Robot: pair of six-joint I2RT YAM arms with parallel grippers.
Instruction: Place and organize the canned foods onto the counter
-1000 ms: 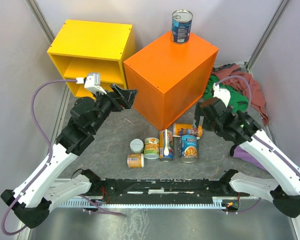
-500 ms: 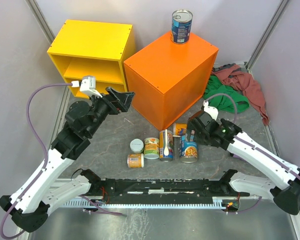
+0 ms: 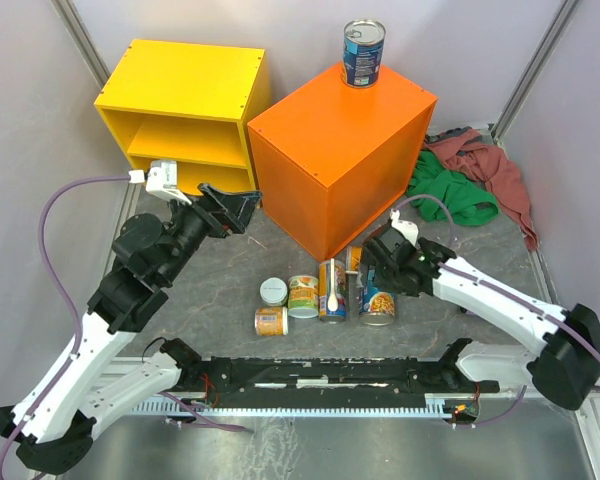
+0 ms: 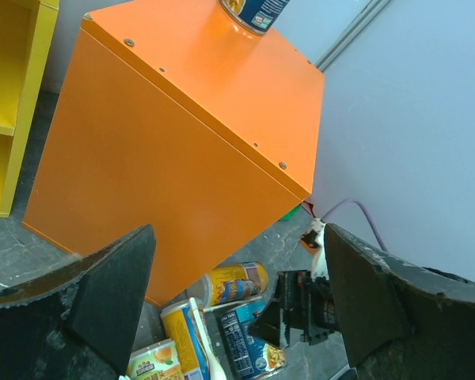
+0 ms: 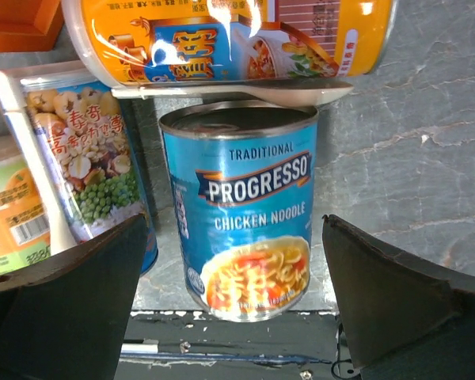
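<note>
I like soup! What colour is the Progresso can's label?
The Progresso can is blue, clearest in the right wrist view.

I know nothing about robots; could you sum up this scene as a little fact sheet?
Already placed: blue can, upright on the orange counter
Not yet placed: six cans in front of it, one orange can lying down
Right gripper: open, over the Progresso can
Left gripper: open, empty, raised
Nearby: yellow shelf, clothes heap

Plain orange cabinet (image 3: 330, 150), yellow shelf (image 3: 180, 80), blue can (image 5: 249, 222) with noodle picture, orange-yellow can (image 5: 222, 36), green and perhaps rust-red cloths (image 3: 460, 195).
</note>
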